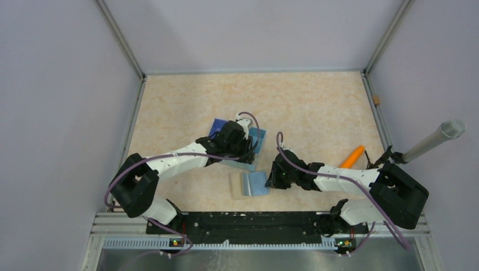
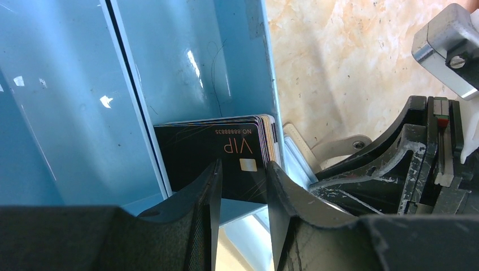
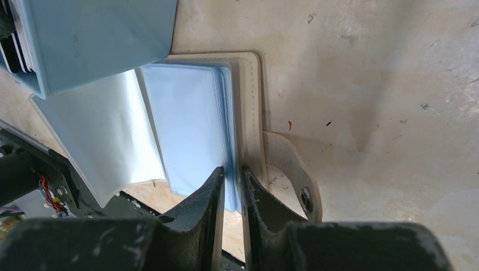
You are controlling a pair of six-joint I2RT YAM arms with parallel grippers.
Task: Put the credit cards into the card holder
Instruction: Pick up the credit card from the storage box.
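The credit cards (image 2: 209, 152) are a stack with a black "VIP" card on top, lying in one compartment of the blue tray (image 2: 186, 62). My left gripper (image 2: 243, 175) is open just above the stack, its jaws over the top card's near end; from above it (image 1: 240, 148) sits over the tray (image 1: 258, 137). The card holder (image 1: 254, 183) lies open in front of the tray, a beige cover (image 3: 251, 96) with light-blue plastic sleeves (image 3: 186, 124). My right gripper (image 3: 233, 175) is shut on the sleeves' edge; from above it (image 1: 272, 178) is at the holder's right side.
One clear sleeve (image 3: 96, 135) is turned over to the left, under the tray's corner (image 3: 101, 39). The holder's snap tab (image 3: 294, 180) sticks out on the right. An orange object (image 1: 353, 156) and a grey tube (image 1: 435, 141) lie at the right by the right arm.
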